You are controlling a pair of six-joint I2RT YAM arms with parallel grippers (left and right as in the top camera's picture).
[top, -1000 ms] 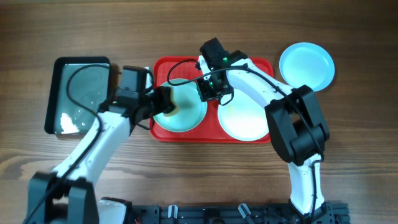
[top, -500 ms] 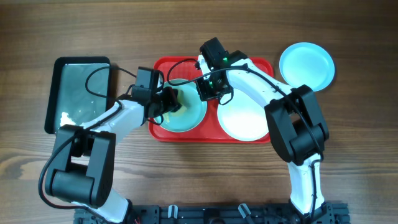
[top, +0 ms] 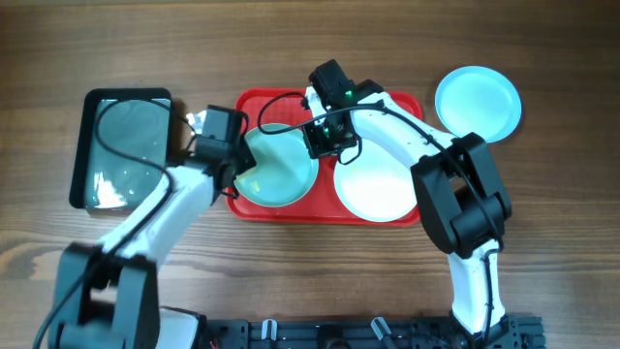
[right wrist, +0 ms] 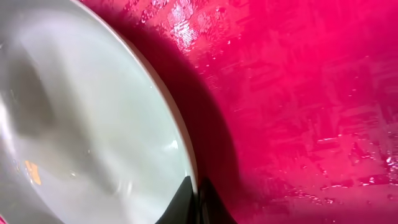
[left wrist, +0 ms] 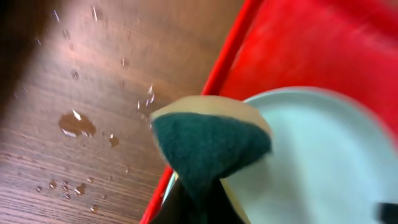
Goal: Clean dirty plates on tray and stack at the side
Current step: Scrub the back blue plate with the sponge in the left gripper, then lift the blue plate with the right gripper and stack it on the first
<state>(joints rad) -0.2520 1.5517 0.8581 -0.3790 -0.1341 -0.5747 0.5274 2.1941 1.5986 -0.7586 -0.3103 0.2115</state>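
The red tray holds a pale aqua plate on its left half and a white plate on its right half. A second aqua plate lies on the table at the far right. My right gripper is shut on the aqua plate's rim, over the tray. My left gripper is shut on a green and yellow sponge, which sits at the left edge of the same plate, by the tray rim.
A dark rectangular tray with water and foam stands at the left. Water drops lie on the wooden table beside the red tray. A cable runs over the aqua plate, inside the tray's back edge.
My left gripper has moved the sponge from the middle of the aqua plate out to its left edge. The right gripper has kept hold of the rim.
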